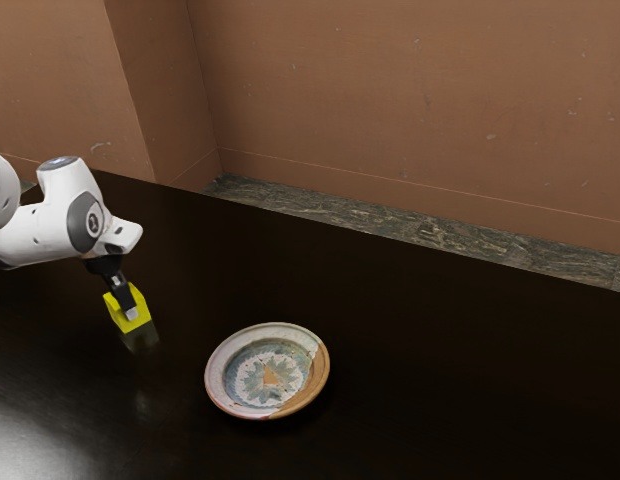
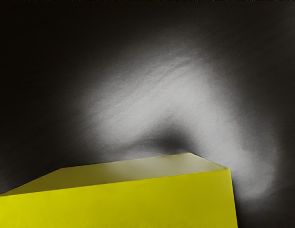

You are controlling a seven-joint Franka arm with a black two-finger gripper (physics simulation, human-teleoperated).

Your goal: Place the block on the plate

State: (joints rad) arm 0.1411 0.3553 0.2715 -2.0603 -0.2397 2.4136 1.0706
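We've got the block (image 2: 119,204) right at our claw (image 1: 129,309), grip impossible to tell, plate (image 1: 218,372) off toward the exterior view's right!

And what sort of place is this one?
Probably a bare indoor room, though its use is unclear: plain brown walls, a marbled, stone-like floor and a dark, glossy table.

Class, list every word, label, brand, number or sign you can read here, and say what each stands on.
No text can be read.
Arm's round joint cap: a pale mark, too small to make out.
Block: no lettering visible.
Plate: decorative pattern, no readable text.
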